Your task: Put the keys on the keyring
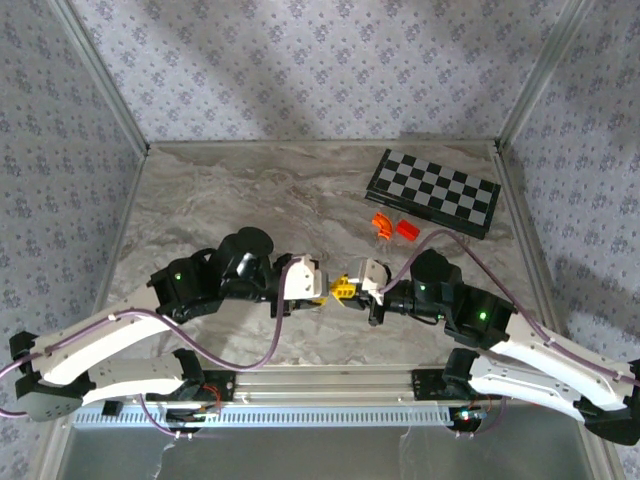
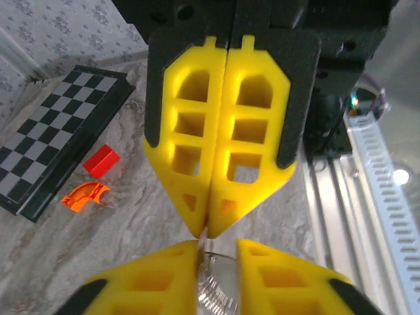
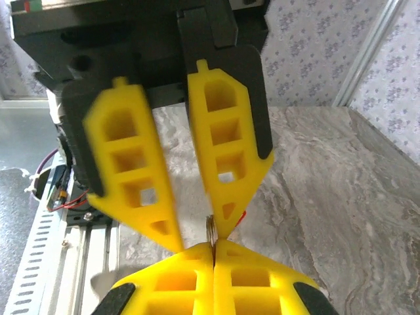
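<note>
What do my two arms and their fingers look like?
On the left arm and right arm: white lower links, black joint housings with green lights, purplish cables looping alongside. On the left gripper and right gripper: white bodies, black backing plates, yellow lattice-cut fingers tapering to points.

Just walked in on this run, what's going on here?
The two tools meet tip to tip over the table. The right tool is shut on a thin metal piece, likely the key. The left tool has its jaws parted with the coiled ring between them; whether it grips is unclear. Orange-red blocks and a chessboard lie apart, farther back.
</note>
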Available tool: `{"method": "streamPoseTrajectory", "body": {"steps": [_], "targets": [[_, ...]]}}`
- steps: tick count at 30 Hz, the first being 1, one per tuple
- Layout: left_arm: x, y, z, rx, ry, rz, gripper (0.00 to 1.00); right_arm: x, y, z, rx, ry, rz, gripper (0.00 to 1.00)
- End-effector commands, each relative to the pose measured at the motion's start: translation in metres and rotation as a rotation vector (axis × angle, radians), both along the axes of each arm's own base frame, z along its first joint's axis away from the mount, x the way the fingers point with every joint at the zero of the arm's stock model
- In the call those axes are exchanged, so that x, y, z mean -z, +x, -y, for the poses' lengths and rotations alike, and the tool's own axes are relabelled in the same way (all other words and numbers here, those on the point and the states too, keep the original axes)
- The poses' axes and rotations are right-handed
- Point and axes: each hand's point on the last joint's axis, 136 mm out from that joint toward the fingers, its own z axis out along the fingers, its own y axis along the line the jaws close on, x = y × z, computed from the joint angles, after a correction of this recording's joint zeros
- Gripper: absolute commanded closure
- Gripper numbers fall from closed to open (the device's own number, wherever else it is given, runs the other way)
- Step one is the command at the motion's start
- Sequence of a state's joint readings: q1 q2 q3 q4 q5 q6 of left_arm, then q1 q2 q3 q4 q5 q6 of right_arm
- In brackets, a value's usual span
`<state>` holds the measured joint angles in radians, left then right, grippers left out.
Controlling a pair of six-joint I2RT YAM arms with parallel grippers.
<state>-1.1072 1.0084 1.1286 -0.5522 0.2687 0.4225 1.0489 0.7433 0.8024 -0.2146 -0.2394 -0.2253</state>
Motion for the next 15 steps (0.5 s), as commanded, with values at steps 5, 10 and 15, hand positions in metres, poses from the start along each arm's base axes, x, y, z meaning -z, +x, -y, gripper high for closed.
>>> {"method": "streamPoseTrajectory", "body": {"steps": [5, 10, 15], "targets": [[-0.045, -0.002, -0.013, -0.04, -0.294, -0.007, 0.74, -0.032, -0.015, 0.003, -0.057, 0.167, -0.005, 1.0], [-0.058, -0.012, -0.02, -0.018, -0.409, -0.049, 0.74, -0.067, -0.029, 0.006, -0.139, 0.34, -0.003, 1.0], [-0.068, -0.02, -0.018, 0.027, -0.462, -0.071, 0.74, -0.08, -0.032, 0.004, -0.177, 0.428, -0.009, 1.0]]}}
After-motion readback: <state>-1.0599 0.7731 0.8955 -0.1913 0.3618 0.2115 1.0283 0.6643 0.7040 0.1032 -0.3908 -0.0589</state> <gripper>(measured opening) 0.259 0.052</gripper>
